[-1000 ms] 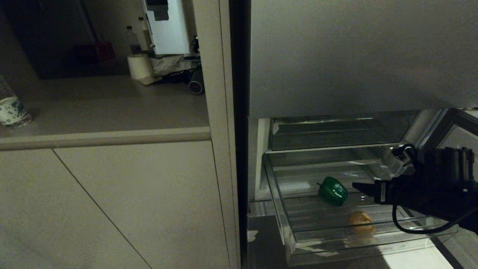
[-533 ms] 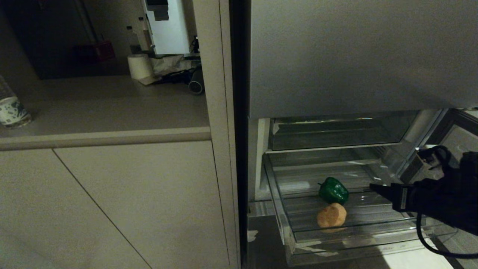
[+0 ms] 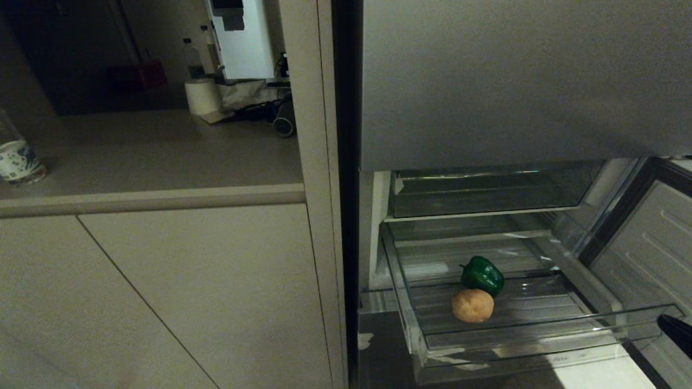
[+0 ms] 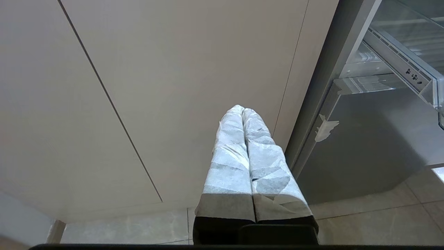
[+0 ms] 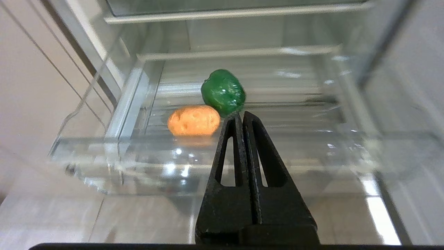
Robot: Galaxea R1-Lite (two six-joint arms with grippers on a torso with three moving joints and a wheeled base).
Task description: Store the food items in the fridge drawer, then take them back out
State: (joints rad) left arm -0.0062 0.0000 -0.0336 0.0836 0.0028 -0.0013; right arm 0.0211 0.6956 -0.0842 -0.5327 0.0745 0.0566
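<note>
Just beyond the tips of the right gripper (image 5: 241, 116), behind the thick clear front lip of the fridge drawer (image 3: 519, 351), the two food items are seen lying on the ribbed floor. The potato (image 3: 472, 305) is placed nearer the lip and a little to one side of the tips; the green bell pepper (image 3: 482, 276) is set directly past the tips, further into the drawer, and is touching or almost touching the potato. The right gripper's black fingers (image 5: 258, 152) are pressed together with nothing between them, and the gripper is held outside the drawer, in front of its lip. From the head camera only a dark sliver of this arm is caught at the lower right edge.

Between the gripper and the food, the transparent front wall of the drawer is interposed. Above the drawer, a second clear compartment (image 3: 486, 194) is seen, and over that a grey steel door panel (image 3: 513, 81).

The left gripper (image 4: 242, 111) is parked low, its paper-wrapped fingers (image 4: 229, 156) closed against each other and empty, pointed at the pale cabinet front (image 4: 156, 69) beside the fridge. Well away from both grippers, on the counter (image 3: 151, 156), a water bottle (image 3: 16, 156) and a roll of paper (image 3: 203, 96) are visible.
</note>
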